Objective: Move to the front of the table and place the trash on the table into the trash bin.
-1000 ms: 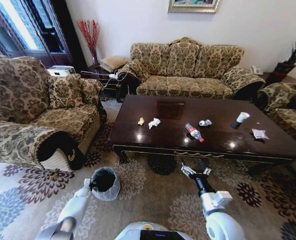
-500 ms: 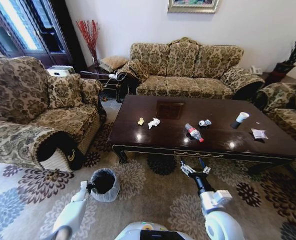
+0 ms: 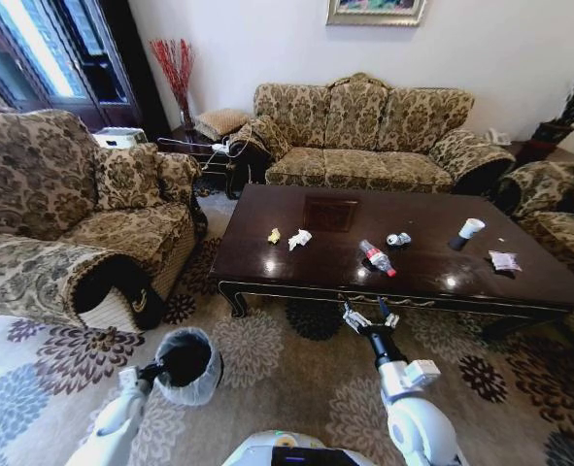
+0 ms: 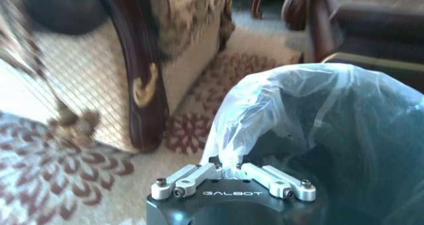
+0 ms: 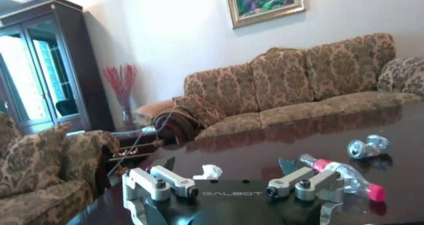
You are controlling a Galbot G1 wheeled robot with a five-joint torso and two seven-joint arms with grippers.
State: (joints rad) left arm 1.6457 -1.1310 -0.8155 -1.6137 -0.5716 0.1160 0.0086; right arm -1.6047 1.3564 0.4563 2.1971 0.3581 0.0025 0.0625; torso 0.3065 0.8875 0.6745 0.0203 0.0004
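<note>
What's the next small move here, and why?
Probably extend the right gripper, open at the table edge, toward the bottle, the nearest trash. The left gripper is shut on the trash bin liner, so the bin is ready beside it.

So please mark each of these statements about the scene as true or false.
1. The left pincer is shut on the bag rim of the trash bin. True.
2. The right pincer holds the bottle. False: it is open and empty; the bottle lies on the table.
3. The paper cup stands on the table. True.
4. The tissue is inside the bin. False: the tissue lies on the table.
</note>
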